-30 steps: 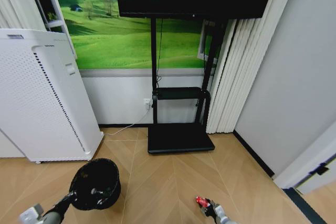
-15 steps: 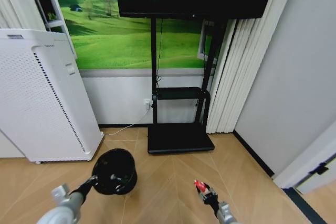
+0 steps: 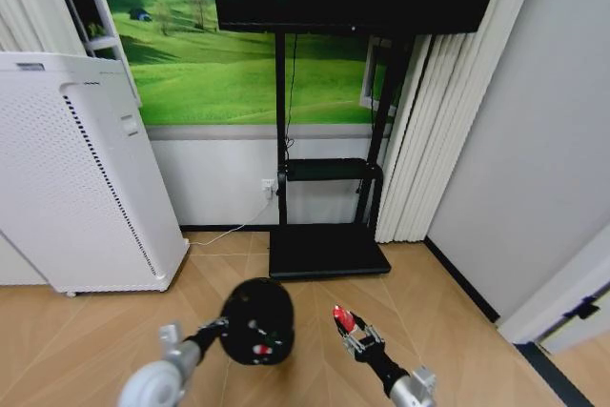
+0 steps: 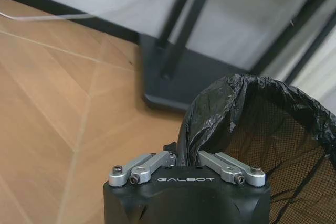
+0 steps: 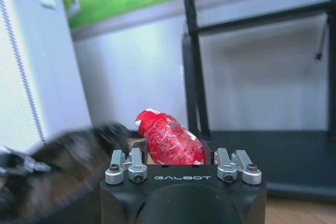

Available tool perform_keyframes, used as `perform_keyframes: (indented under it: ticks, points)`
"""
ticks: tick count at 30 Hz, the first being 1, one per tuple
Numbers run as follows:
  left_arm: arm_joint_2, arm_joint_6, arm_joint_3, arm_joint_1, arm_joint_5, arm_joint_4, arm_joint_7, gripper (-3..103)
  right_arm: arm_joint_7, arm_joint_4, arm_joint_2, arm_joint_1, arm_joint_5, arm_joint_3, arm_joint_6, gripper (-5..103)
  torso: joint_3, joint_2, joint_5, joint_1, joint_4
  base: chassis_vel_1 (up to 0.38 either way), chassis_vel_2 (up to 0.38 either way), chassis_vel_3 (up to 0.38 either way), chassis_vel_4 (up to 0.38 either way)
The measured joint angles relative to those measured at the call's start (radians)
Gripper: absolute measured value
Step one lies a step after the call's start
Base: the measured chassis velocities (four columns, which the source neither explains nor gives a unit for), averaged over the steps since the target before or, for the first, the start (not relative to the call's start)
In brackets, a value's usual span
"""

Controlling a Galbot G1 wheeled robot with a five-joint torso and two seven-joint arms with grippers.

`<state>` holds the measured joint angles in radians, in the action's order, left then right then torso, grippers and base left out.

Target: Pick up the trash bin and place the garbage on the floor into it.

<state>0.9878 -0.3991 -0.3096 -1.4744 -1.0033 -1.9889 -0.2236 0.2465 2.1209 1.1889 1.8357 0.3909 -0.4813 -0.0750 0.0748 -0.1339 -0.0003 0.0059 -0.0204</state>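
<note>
Low over the wooden floor (image 3: 448,307), in front of the black TV stand (image 3: 327,250), both arms reach forward and hold their loads in the air. The left end effector (image 3: 229,327) is clenched on the rim of the trash bin (image 3: 257,319), which hangs tilted with its mouth turned toward the head camera. In the left wrist view the left end effector (image 4: 185,162) pinches the edge of the black liner bag where it folds over the bin's rim, and the trash bin (image 4: 262,129) shows a dark mesh wall inside the bag. A small red and white spot lies inside the bin in the head view; what it is cannot be told.

The right end effector (image 3: 349,328) sits just to the right of the bin, near it but apart, and grasps a small red-and-white piece of garbage (image 3: 341,317). In the right wrist view the right end effector (image 5: 173,153) is closed around this crumpled red wrapper (image 5: 169,137) with white patches, which sticks up between the fingers, and the bin appears as a dark blurred shape to one side.

A tall white perforated appliance (image 3: 67,178) stands against the wall on the robot's left, well apart from the bin. Behind it is a green meadow mural (image 3: 219,54), and white vertical blinds (image 3: 419,131) hang to the right of the stand.
</note>
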Motion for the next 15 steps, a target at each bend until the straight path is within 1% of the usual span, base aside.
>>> perform_keyframes:
  ticks: [1, 2, 5, 6, 9, 10, 11, 12, 13, 14, 15]
  points:
    - [0.0, 0.0, 0.032, 0.023, 0.004, 0.018, 0.006, 3, 0.023, 0.012, 0.005, 0.011, 0.0, -0.001, -0.019, 54, 0.0, 0.0, 0.0002, 0.0, 0.0001, 0.0, 0.0, 0.0, 0.0]
    - [0.0, 0.0, 0.032, 0.023, 0.004, 0.018, 0.006, 3, 0.023, 0.012, 0.005, 0.011, 0.0, -0.001, -0.019, 54, 0.0, 0.0, 0.0002, 0.0, 0.0001, 0.0, 0.0, 0.0, 0.0]
    - [0.0, 0.001, 0.108, 0.092, 0.002, 0.06, 0.006, 3, 0.074, 0.016, 0.018, 0.023, -0.015, 0.008, -0.064, 54, 0.0, 0.0, 0.0004, 0.0, 0.0003, 0.0, 0.0, 0.0, 0.0]
    - [0.0, 0.001, 0.108, 0.092, 0.002, 0.06, 0.006, 3, 0.074, 0.016, 0.018, 0.023, -0.015, 0.008, -0.064, 54, 0.0, 0.0, 0.0004, 0.0, 0.0003, 0.0, 0.0, 0.0, 0.0]
    - [0.002, 0.001, 0.184, 0.169, -0.004, 0.103, 0.011, 3, 0.128, 0.031, 0.021, 0.04, -0.038, 0.017, -0.087, 54, 0.0, 0.0, 0.0002, 0.0, 0.0001, 0.0, 0.0, 0.0, 0.0]
    - [0.006, 0.0, 0.205, 0.189, -0.004, 0.117, 0.022, 3, 0.141, 0.03, 0.024, 0.042, -0.059, 0.023, -0.09, 54, 0.0, 0.0, 0.0003, 0.0, 0.0, 0.0, 0.0, 0.0, 0.0]
    - [0.006, 0.0, 0.205, 0.189, -0.004, 0.117, 0.022, 3, 0.141, 0.03, 0.024, 0.042, -0.059, 0.023, -0.09, 54, 0.0, 0.0, 0.0003, 0.0, 0.0, 0.0, 0.0, 0.0, 0.0]
    - [0.011, 0.0, 0.222, 0.203, -0.004, 0.126, 0.033, 3, 0.147, 0.023, 0.029, 0.042, -0.081, 0.03, -0.098, 54, 0.0, 0.0, 0.0003, 0.0, 0.0002, 0.0, 0.0, 0.0, 0.0]
    - [0.021, -0.002, 0.254, 0.22, -0.004, 0.137, 0.061, 3, 0.157, 0.005, 0.039, 0.043, -0.124, 0.043, -0.111, 54, 0.0, 0.0, 0.0003, 0.0, 0.0001, 0.0, 0.0, 0.0, 0.0]
    - [0.021, -0.002, 0.254, 0.22, -0.004, 0.137, 0.061, 3, 0.157, 0.005, 0.039, 0.043, -0.124, 0.043, -0.111, 54, 0.0, 0.0, 0.0003, 0.0, 0.0001, 0.0, 0.0, 0.0, 0.0]
    - [0.024, -0.006, 0.267, 0.225, -0.001, 0.14, 0.079, 3, 0.163, -0.001, 0.042, 0.044, -0.142, 0.048, -0.117, 54, 0.0, 0.0, 0.0004, 0.0, 0.0001, 0.0, 0.0, 0.0, 0.0]
